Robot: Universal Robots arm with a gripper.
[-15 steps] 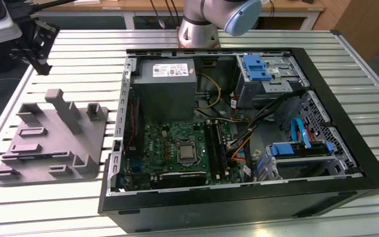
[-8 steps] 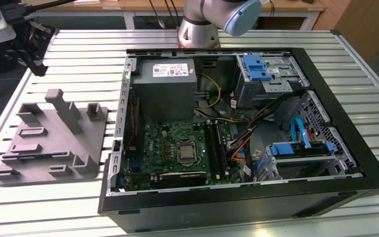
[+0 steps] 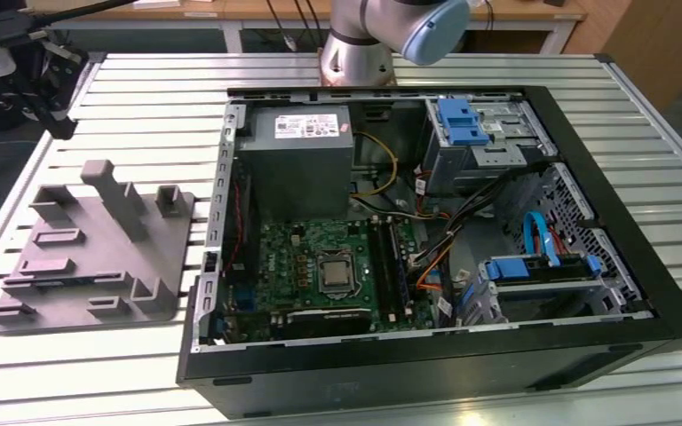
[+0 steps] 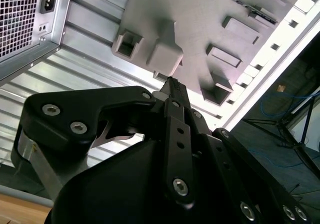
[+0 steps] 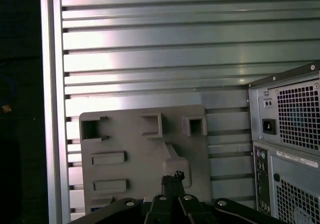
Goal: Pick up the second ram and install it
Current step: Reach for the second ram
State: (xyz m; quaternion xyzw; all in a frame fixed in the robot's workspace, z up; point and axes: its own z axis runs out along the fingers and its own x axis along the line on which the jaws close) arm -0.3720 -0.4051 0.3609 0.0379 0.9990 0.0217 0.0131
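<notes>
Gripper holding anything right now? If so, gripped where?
Nothing, as far as the wrist views show: the gripper has its fingertips closed together with nothing between them, poised over the grey fixture.

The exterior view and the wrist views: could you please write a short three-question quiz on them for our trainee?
1. Multiple choice: in the exterior view, the grey fixture lies on the table at which side of the open computer case? A: the exterior view's left. B: the exterior view's right. C: behind it.
2. True or false: the green motherboard sits inside the case.
3. Fill in: in both wrist views, the hand shows against the grey ____.
Key: 1 A; 2 true; 3 fixture.
</notes>
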